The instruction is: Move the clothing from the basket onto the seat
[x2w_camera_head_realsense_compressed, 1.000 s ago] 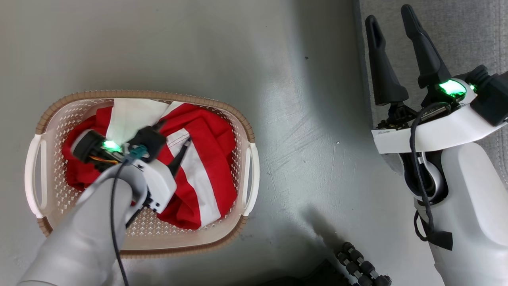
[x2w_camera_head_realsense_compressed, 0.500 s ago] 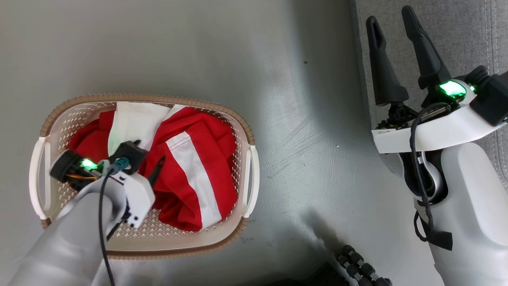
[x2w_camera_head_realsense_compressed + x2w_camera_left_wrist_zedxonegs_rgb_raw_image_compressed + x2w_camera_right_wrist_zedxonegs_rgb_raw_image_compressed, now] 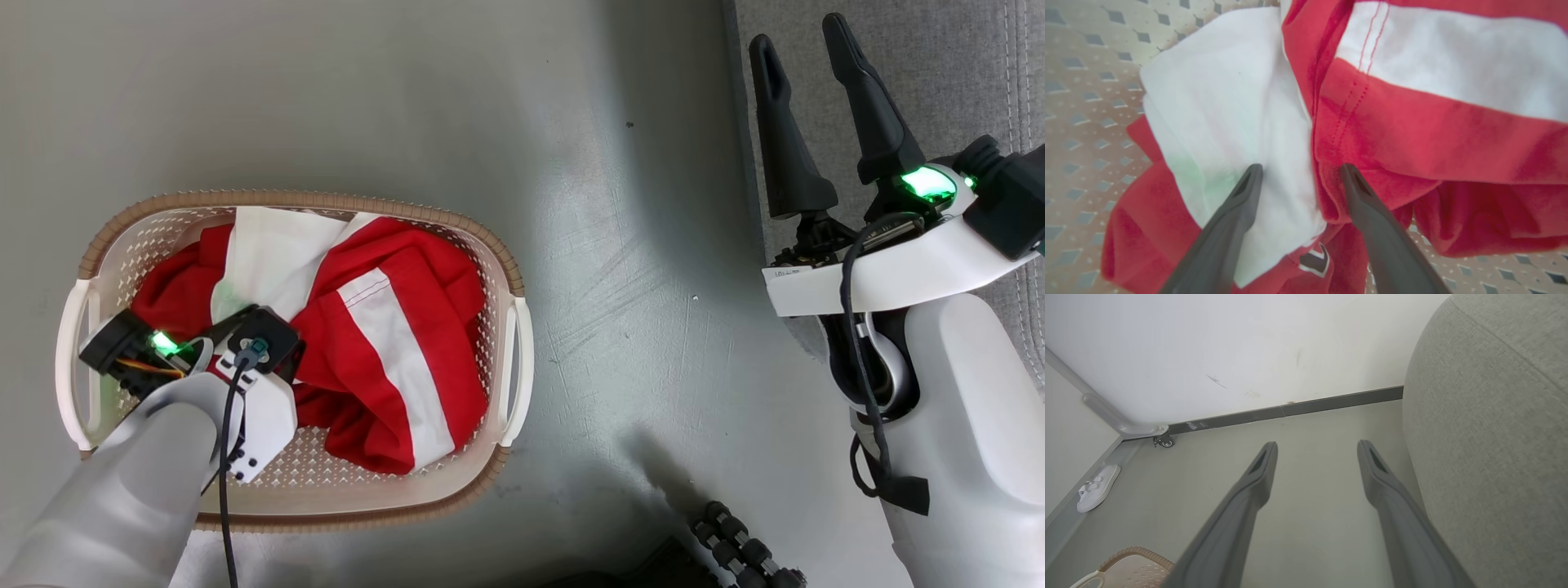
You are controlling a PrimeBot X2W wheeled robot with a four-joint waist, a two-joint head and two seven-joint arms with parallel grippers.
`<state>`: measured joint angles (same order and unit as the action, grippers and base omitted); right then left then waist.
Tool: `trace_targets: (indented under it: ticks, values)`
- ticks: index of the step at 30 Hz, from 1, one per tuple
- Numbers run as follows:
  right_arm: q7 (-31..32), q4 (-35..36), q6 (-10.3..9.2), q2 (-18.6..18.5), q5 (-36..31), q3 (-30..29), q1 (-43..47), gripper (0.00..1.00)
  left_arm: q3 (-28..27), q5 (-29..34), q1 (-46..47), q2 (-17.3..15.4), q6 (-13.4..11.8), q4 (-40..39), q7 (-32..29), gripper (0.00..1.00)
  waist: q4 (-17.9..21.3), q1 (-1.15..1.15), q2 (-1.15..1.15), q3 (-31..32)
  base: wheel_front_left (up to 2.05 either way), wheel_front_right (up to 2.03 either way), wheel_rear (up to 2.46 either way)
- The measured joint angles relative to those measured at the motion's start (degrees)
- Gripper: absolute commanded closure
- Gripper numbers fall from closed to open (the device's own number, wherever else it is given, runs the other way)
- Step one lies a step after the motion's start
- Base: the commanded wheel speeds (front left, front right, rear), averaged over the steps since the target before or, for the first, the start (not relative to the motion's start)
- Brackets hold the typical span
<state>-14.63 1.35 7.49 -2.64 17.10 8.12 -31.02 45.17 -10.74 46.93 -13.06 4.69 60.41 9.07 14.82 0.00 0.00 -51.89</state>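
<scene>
Now both jaws gape empty, the left shifted leftward over the clothing (image 3: 408, 269).

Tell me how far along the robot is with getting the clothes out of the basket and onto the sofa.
Done: nothing yet; the clothing lies heaped in the basket. In hand: the left claw is down in the basket, open, straddling a red-and-white fold. Left: grip, lift and carry every piece to the seat; the right claw hangs open and empty beside it.
</scene>
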Motion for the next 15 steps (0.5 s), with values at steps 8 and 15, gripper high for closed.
trace_targets:
  ticks: [8,15]
  values:
    - [0.0,0.0,0.0,0.0,0.0,0.0,0.0,0.0,1.8,1.6,1.3,0.0,0.0,1.7,0.0,0.56,0.1,0.0,0.0,-0.3,0.0,0.0,0.0]
    - [0.0,0.0,0.0,0.0,0.0,-0.1,0.0,0.0,2.2,2.5,2.0,0.3,0.0,2.5,0.7,1.0,0.0,0.0,0.0,0.0,0.0,0.0,0.0]
